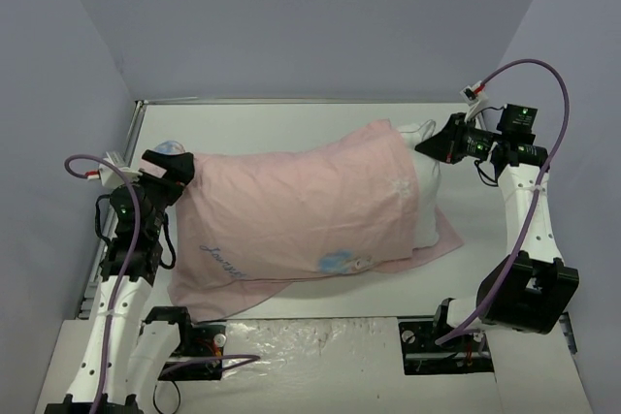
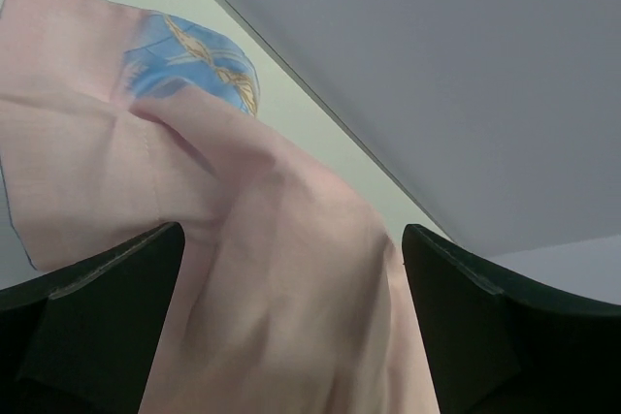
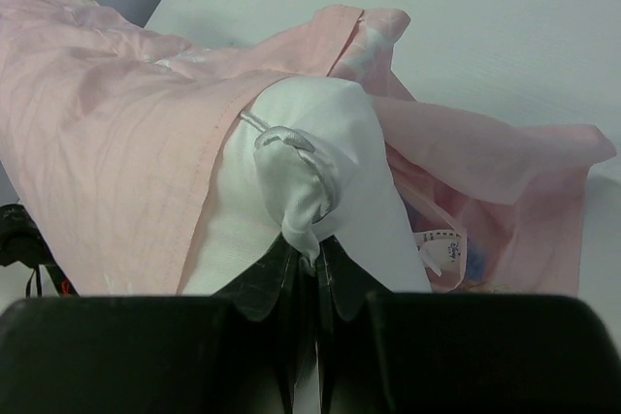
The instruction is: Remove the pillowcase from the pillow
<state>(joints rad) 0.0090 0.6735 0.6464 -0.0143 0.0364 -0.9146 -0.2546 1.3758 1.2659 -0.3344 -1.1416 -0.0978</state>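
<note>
The pale pink pillowcase covers most of the white pillow, which lies across the table with its bare end at the right. My right gripper is shut on a bunched white corner of the pillow, with the fingertips pressed together. The pillowcase's open hem sits just behind that corner. My left gripper is at the closed left end. Its jaws stand wide apart with pink pillowcase fabric between them. A blue printed patch shows there.
The white table has a raised rim at the back and grey walls around it. A loose flap of pillowcase lies flat by the right arm. A small printed tag hangs inside the opening. Crinkled plastic lies between the arm bases.
</note>
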